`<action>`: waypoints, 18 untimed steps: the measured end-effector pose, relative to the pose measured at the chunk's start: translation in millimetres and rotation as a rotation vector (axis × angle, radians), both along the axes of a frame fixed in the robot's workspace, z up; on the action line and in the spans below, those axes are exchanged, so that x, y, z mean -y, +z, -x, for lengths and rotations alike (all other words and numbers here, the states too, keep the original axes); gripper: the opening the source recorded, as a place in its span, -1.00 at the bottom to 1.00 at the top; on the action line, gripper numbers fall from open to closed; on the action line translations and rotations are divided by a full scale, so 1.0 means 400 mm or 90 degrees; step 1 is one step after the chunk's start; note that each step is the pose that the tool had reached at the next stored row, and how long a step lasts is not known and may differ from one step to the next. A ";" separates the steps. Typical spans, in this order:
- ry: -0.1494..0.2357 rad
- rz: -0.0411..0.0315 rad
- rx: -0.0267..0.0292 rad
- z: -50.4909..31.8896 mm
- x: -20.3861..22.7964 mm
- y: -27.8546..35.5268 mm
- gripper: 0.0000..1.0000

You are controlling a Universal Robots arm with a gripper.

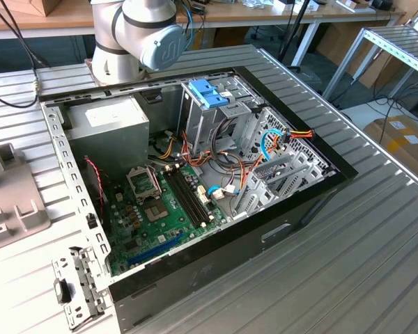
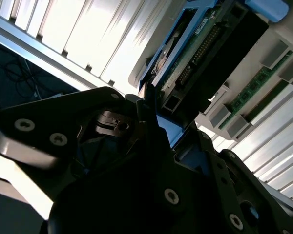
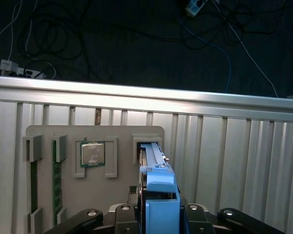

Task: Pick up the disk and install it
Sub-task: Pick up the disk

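The disk (image 3: 158, 192) stands on edge in a slot of the beige parts tray (image 3: 117, 134), its light-blue carrier rail facing the camera in the first wrist view. My gripper (image 3: 161, 217) straddles it, one dark finger pressed against each side of the blue rail, so it is shut on the disk. In the second wrist view the disk (image 2: 195, 58) shows its green circuit board and black connector edge just beyond my dark fingers (image 2: 149, 114). The open computer case (image 1: 195, 174) lies on the table in the exterior view, with a metal drive cage (image 1: 216, 115) at its far side.
The tray also holds two memory sticks (image 3: 56, 180) and a processor chip (image 3: 93, 153). The ribbed table's edge (image 3: 146, 95) runs just beyond the tray, with cables on the floor past it. In the case sit a grey power-supply box (image 1: 108, 118), a motherboard (image 1: 160, 202) and loose cables.
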State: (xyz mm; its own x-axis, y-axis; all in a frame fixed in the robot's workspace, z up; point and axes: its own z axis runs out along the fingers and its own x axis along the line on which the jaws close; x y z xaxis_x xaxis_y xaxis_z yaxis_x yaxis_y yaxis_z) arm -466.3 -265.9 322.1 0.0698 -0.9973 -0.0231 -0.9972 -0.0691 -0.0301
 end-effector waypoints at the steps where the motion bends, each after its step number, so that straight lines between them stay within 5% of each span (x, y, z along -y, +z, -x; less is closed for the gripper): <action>1: 0.000 0.0000 0.0000 0.000 0.000 0.002 -0.26; 18: 0.000 -0.0001 0.0000 0.000 0.000 0.018 -0.26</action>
State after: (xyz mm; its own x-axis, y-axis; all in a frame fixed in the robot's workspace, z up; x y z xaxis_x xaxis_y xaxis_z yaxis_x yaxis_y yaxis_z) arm -466.3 -265.9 329.4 0.0698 -0.9973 -0.0232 -0.9972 -0.0690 -0.0302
